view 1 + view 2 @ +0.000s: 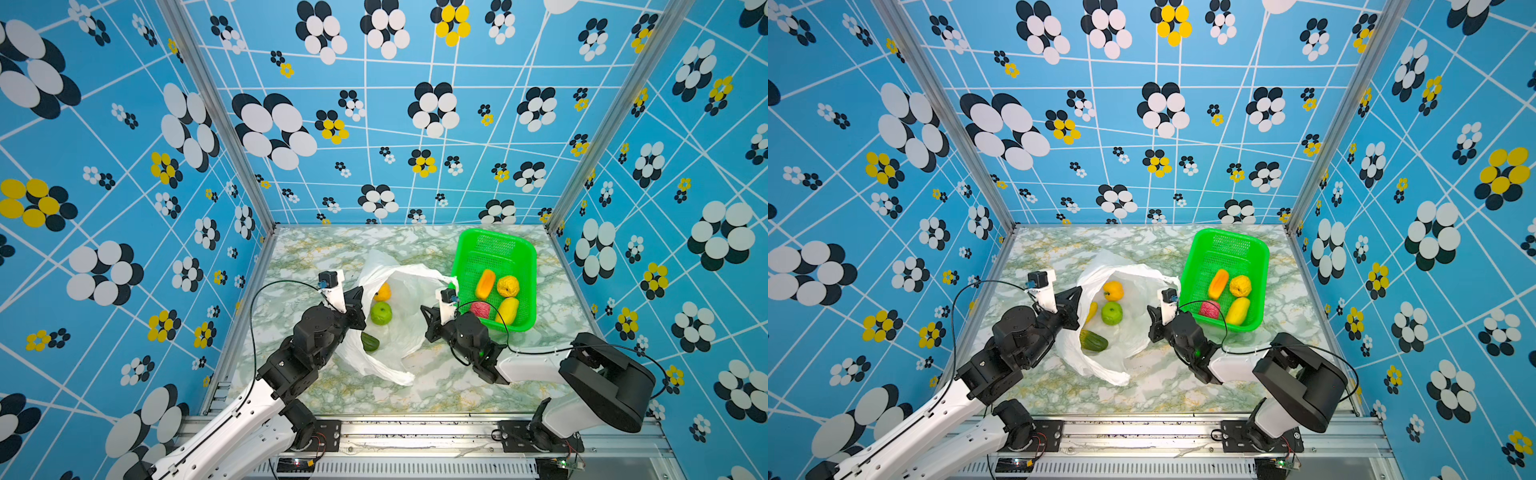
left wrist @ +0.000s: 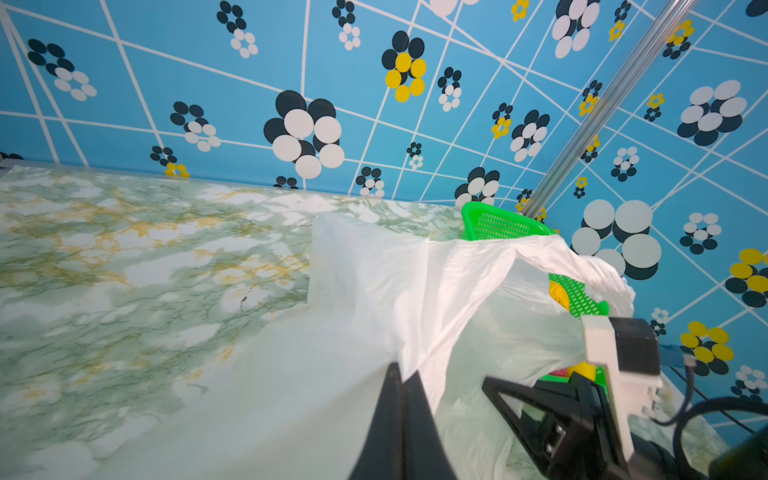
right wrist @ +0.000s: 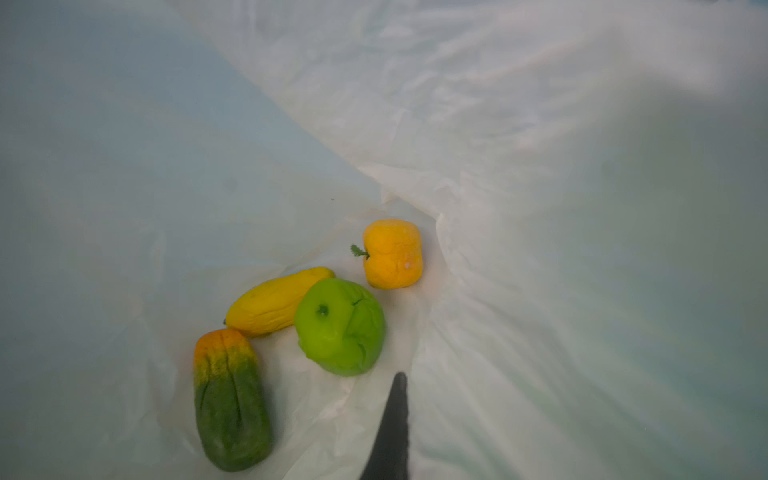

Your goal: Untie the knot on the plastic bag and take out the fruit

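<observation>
**Open bag (image 1: 415,286) mid-counter (image 1: 436,395), both sets of jaws closed at its rim.**

The bag lies at the counter's middle with its mouth gaping and a flap trailing toward the near edge. The green basket (image 1: 494,245) sits in the far right corner, just beside the bag. The left jaws are closed, pinching the bag's rim on its left-edge side. The right jaws are closed at the rim on the basket side; I cannot tell whether film is caught between them. Four fruit lie in the bag: a green-orange oblong (image 3: 230,399), an apple (image 3: 340,326), a yellow oblong (image 3: 274,303) and an orange-yellow one (image 3: 392,253). Four more lie in the basket: an orange oblong (image 1: 485,284), a yellow mango (image 1: 507,311), a yellow round (image 1: 508,286) and a red ball (image 1: 480,309).
</observation>
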Motion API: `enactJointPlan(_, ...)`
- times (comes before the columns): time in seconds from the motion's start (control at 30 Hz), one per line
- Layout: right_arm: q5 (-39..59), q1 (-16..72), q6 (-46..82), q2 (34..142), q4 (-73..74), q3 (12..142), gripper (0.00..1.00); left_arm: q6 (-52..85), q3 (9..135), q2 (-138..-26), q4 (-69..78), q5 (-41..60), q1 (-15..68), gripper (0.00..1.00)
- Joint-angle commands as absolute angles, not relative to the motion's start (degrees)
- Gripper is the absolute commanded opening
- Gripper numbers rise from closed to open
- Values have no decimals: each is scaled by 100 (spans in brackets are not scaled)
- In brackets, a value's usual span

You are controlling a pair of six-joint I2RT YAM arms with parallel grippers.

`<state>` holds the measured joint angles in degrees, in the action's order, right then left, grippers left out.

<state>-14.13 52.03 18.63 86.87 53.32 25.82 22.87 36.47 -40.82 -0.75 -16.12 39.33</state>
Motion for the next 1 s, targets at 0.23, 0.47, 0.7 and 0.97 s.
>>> enactJointPlan(0.23,-3564,5918,1882,7962,5225,2469,51,1347,3139,-4112,1048,-1008,3858,0)
enactJointPlan(0.47,-3758,5918,2003,6424,4050,2556,75,1217,3301,-4461,824,-1205,3840,0)
enactJointPlan(0.7,-3194,5924,1725,5338,3548,2564,71,1327,3233,-4409,944,-1151,3831,0)
enactJointPlan(0.97,-1917,5980,1258,5821,2738,3407,51,1462,3068,-4158,1062,-1268,3821,0)
